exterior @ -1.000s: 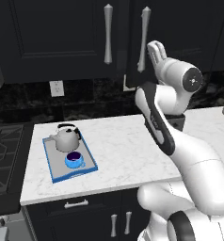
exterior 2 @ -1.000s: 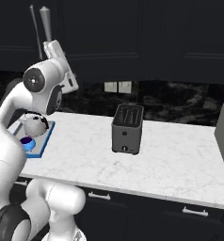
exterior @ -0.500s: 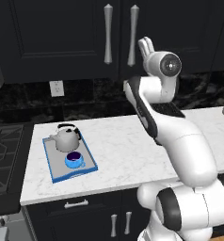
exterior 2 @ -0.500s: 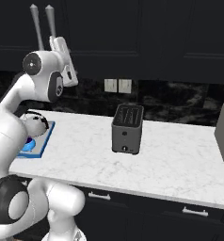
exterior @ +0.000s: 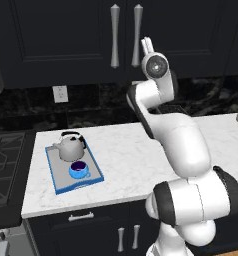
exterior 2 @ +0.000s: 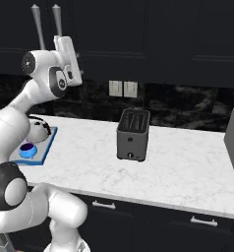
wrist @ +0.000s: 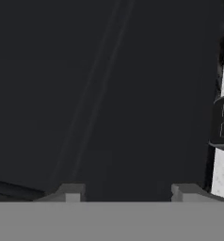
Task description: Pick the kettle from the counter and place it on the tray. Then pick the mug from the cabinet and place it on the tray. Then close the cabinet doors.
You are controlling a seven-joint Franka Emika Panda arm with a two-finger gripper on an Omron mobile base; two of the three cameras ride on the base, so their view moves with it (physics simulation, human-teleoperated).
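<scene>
Pincer fingertips sit apart with nothing between them, raised close to the dark face of the right cabinet door. In the left base view my hand is up beside the door's silver bar handle.

Below and near me is the white marble bench. On its left end lies the blue-rimmed tray, carrying the grey kettle and the blue mug just in front of it, close together. Both cabinet doors look shut and flush, so I judge the task almost or fully done.

Risks, as I judge them: pressing further could jam my fingers against the panel, or snag the handle and pull the door open. A careless swing down when I withdraw could knock the kettle or mug off the tray.

Farther right, a dark toaster stands on the bench. Behind it are wall sockets. I can read no brands, labels or writing anywhere.
</scene>
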